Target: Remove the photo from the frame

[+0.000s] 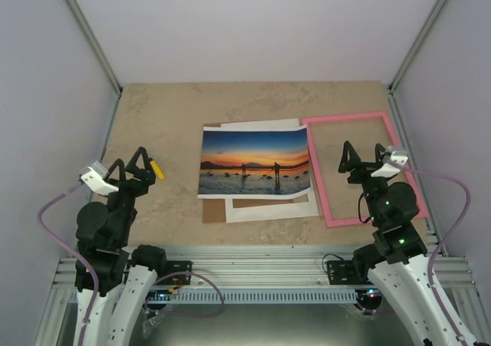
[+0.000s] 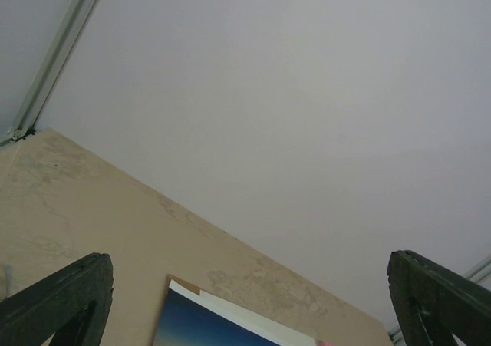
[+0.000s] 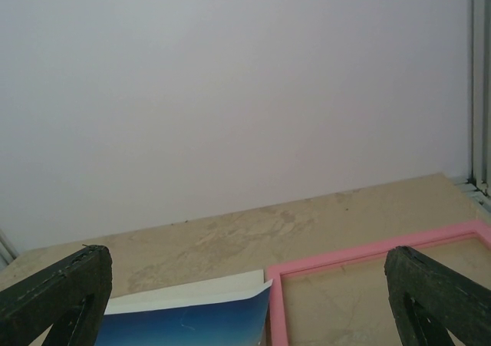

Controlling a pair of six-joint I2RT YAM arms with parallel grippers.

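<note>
The photo (image 1: 255, 163), an orange sunset over blue water, lies flat at the table's middle on a white mat (image 1: 270, 209) and a brown backing board (image 1: 215, 210). The pink frame (image 1: 315, 173) lies to its right with bare table showing through it. My left gripper (image 1: 130, 160) is open and holds nothing, left of the photo near the front. My right gripper (image 1: 363, 148) is open and holds nothing, above the frame's near part. The left wrist view shows the photo's corner (image 2: 207, 327) between my fingers (image 2: 61, 300). The right wrist view shows the photo (image 3: 184, 327) beside the frame (image 3: 345, 258).
A small yellow piece (image 1: 156, 168) shows by the left gripper's finger. White walls with metal corner posts (image 1: 92, 39) enclose the beige table (image 1: 169, 116) on three sides. A metal rail (image 1: 253, 261) runs along the near edge between the arm bases.
</note>
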